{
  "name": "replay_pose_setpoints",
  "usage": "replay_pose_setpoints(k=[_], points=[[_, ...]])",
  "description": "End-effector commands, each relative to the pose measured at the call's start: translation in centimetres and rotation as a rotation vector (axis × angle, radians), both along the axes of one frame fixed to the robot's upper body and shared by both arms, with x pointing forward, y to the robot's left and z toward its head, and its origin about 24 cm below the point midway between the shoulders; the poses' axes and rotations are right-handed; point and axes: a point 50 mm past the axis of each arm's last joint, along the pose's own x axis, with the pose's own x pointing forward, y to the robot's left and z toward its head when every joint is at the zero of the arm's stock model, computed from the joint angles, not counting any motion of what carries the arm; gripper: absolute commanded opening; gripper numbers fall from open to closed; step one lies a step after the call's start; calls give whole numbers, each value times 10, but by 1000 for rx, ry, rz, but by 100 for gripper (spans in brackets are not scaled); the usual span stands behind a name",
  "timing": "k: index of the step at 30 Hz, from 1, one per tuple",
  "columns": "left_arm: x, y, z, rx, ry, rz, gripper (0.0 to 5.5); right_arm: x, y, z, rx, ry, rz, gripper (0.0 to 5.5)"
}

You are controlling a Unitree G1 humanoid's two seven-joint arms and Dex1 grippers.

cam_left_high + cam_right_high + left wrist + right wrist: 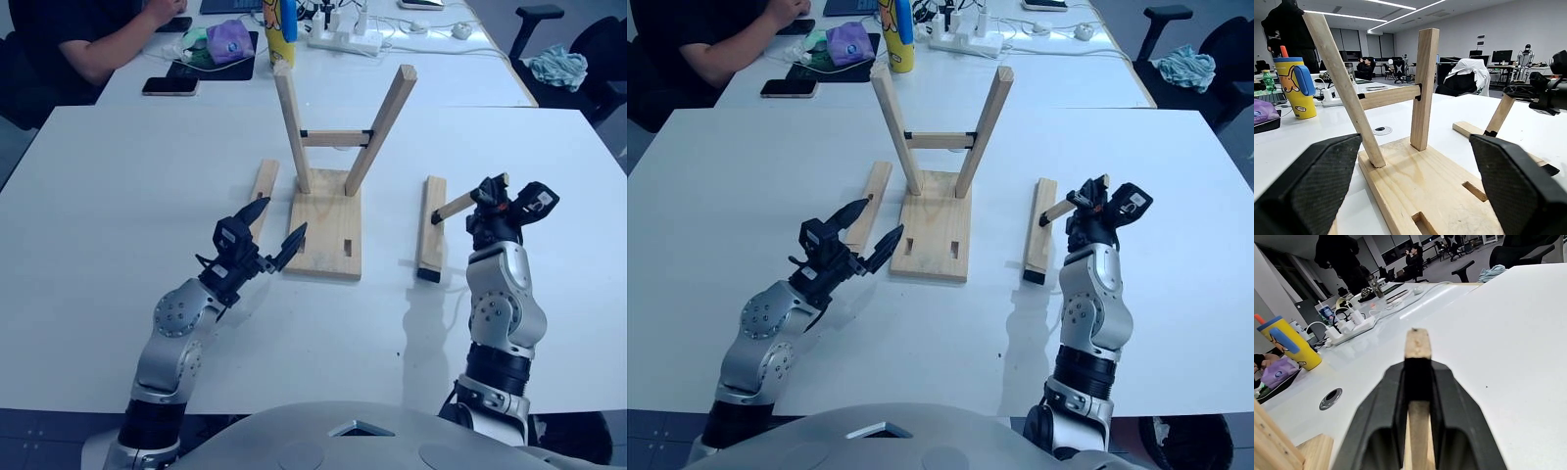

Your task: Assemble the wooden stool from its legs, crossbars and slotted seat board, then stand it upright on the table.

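Right gripper (487, 193) is clamping a short pale wooden crossbar (456, 207) near its upper end. The right wrist view is showing both fingers pressed against the stick. The crossbar's lower end appears socketed into a pale square-section wooden leg (431, 230), which is lying flat on the white table (118, 196) with its long axis running away from the robot.

A pale rectangular slotted seat board (328, 220) is lying flat at table centre, long axis also running away from the robot and roughly parallel to the flat leg. Two slanted wooden legs (292, 132) are standing in its far end, tied by a second crossbar (336, 138).

The two open slots (348, 246) at the board's near end are lying to the robot's left of the right gripper, apart from it. Judgement: the held piece is going to need lifting, turning upright and carrying leftward to reach them. The right arm is nearer that piece; the left arm is nearer the board.

Left gripper (277, 227) is hovering with jaws spread wide and nothing between them, just beside the board's near-left corner. A loose wooden leg (263, 184) is lying just left of the board.

Behind, a second white desk (441, 78) is carrying a yellow cup (281, 34) and a white power strip (345, 41).
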Motion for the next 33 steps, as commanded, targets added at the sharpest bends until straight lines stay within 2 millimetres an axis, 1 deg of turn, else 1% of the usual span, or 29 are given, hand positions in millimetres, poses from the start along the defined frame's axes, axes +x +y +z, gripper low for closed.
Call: replay_pose_setpoints(k=[1,5,10,12,15,20,22,26,30,33], points=[[-3,-1,-1,2,0,14,407,2,-1,6,10,-3,-4,45],[-4,-1,-2,0,0,23,407,3,1,14,-11,-29,21,45],[-6,-2,-3,-4,3,33,407,7,19,33,-136,-96,141,45],[-6,-3,-3,-6,2,37,407,8,24,35,-156,-89,164,45],[-6,-3,-3,-8,1,39,407,7,25,31,-151,-68,164,45],[-7,-3,-4,-9,4,45,407,2,10,16,-92,4,78,45],[-7,-3,-4,-9,5,46,407,0,6,15,-81,9,56,45],[-8,-2,-4,-10,6,53,407,-2,5,17,-85,11,55,45],[-8,-2,-4,-12,7,50,407,-2,6,8,-47,49,59,45],[-7,-2,-4,-16,8,40,407,-2,6,6,-40,61,58,45]])
